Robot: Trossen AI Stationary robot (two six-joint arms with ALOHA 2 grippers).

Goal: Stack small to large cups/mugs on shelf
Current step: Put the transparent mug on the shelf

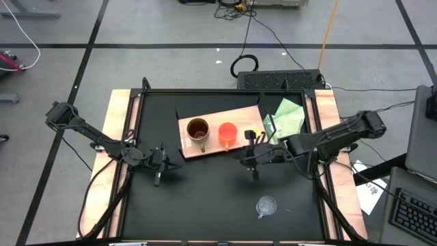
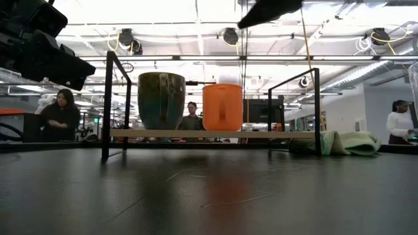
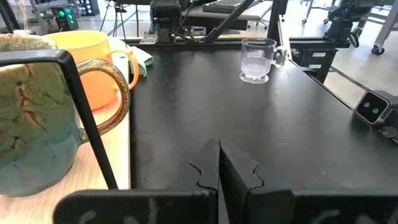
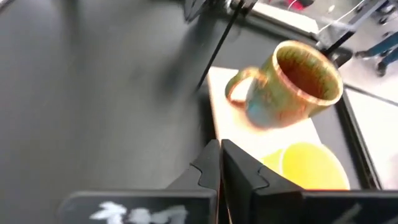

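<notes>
The large brown-gold mug (image 1: pixel 197 130) and the orange cup (image 1: pixel 227 134) stand upright side by side on the light-wood shelf (image 1: pixel 235 116); both also show in the low view, the mug (image 2: pixel 161 100) and the cup (image 2: pixel 222 107). The small clear cup (image 1: pixel 265 206) stands on the black table near its near edge, right of centre, and shows in the left wrist view (image 3: pixel 257 60). My left gripper (image 1: pixel 158 179) is shut and empty, left of the shelf. My right gripper (image 1: pixel 255 174) is shut and empty, just in front of the shelf's right part, raised above the table.
A light green cloth (image 1: pixel 287 119) lies at the shelf's right end. Black brackets (image 2: pixel 108 104) rise at the shelf's edges. The black table (image 1: pixel 205 205) is bare between the shelf and the clear cup. People show in the room behind (image 2: pixel 62 114).
</notes>
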